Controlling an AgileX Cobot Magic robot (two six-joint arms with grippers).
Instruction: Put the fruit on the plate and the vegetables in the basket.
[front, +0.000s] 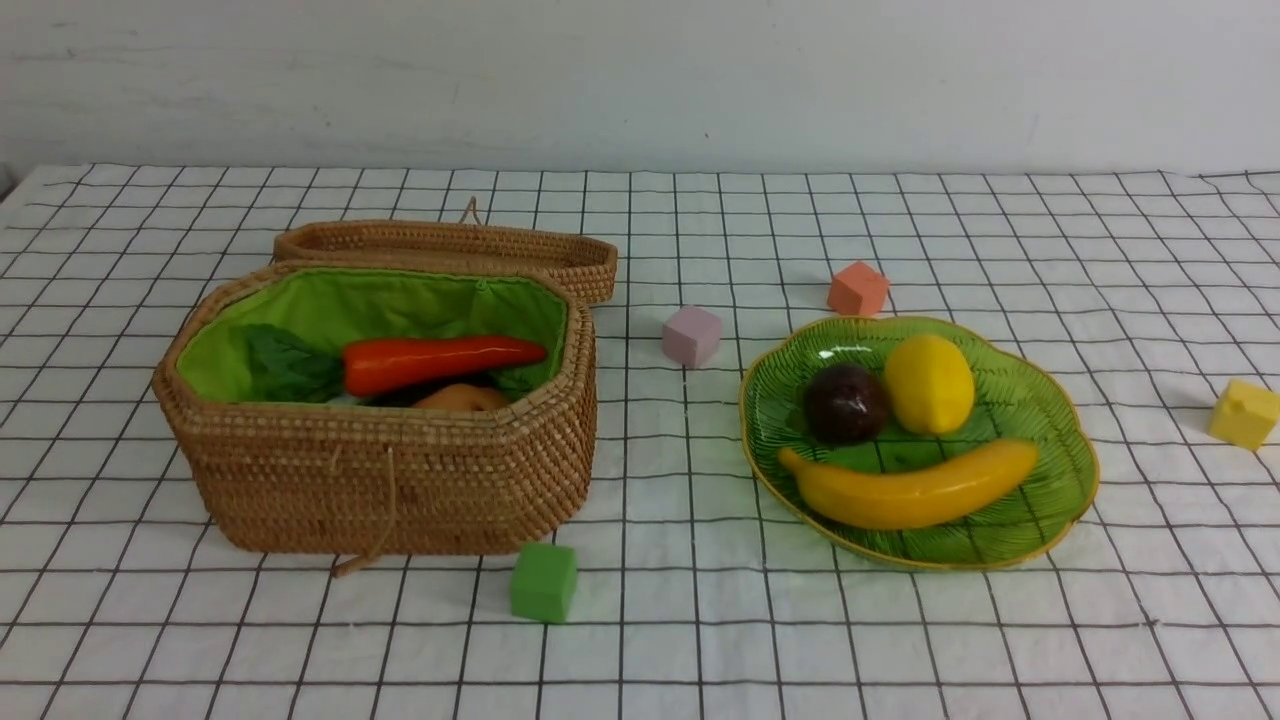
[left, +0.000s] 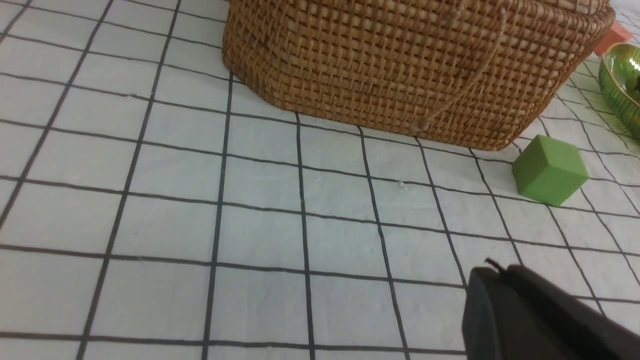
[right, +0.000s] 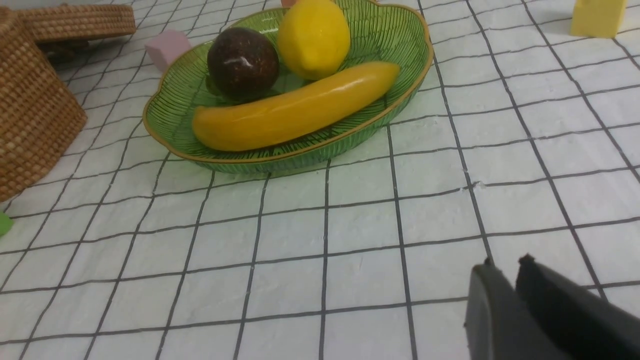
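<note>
The wicker basket (front: 400, 470) with green lining stands at the left. In it lie the orange-red carrot (front: 440, 362) and, beneath it, a bit of the potato (front: 462, 398); green leaves show beside them. On the right, the green plate (front: 1060, 480) holds the banana (front: 910, 488), lemon (front: 930, 384) and mangosteen (front: 846, 402). Neither arm shows in the front view. My left gripper (left: 492, 270) is shut and empty, low over the cloth in front of the basket (left: 400, 65). My right gripper (right: 505, 264) has a narrow gap between its tips, empty, some way short of the plate (right: 400, 105).
Foam cubes lie on the checked cloth: green (front: 544, 581) in front of the basket, mauve (front: 691, 335) between basket and plate, orange (front: 857, 289) behind the plate, yellow (front: 1243, 413) at the far right. The basket's lid (front: 450, 248) hangs open behind it.
</note>
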